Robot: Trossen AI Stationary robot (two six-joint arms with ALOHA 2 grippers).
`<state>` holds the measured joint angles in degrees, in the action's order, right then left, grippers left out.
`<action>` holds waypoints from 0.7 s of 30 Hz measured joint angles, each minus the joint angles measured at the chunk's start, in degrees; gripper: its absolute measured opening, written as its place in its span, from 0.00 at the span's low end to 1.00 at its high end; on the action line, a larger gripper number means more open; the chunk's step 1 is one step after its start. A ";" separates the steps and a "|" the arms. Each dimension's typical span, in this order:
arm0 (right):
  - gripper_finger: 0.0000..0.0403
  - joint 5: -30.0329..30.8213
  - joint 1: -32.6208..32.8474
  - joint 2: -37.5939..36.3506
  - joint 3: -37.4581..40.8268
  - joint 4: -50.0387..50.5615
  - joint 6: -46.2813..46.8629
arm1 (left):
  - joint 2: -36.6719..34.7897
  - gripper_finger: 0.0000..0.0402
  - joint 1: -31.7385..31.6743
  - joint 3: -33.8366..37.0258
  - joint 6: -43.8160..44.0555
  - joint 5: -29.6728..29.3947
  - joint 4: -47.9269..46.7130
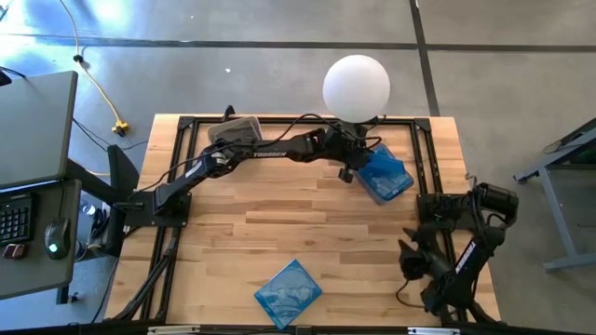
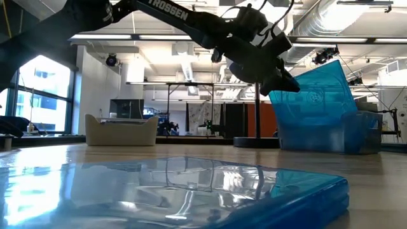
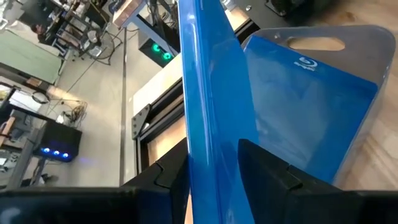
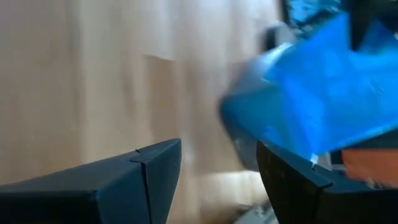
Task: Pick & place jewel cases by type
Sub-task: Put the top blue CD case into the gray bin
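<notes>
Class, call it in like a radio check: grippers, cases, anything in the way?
Left gripper at far bin, blue case upright between its fingers. Right gripper open, moving near edge. Second blue case flat up front. Path clear.
</notes>
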<state>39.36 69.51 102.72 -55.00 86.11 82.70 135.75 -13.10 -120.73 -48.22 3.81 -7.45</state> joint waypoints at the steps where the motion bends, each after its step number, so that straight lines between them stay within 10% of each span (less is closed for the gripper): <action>1: 0.51 -0.09 -0.61 0.00 0.00 1.55 1.50 | -0.01 0.31 0.00 0.00 -0.01 -0.33 0.00; 21: 0.51 8.25 -19.66 -4.00 5.23 2.51 -2.43 | -0.36 0.39 0.44 0.04 1.01 -10.18 -5.85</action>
<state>47.61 49.84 98.71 -49.77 88.62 80.27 135.39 -12.67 -120.68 -47.20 -6.38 -13.31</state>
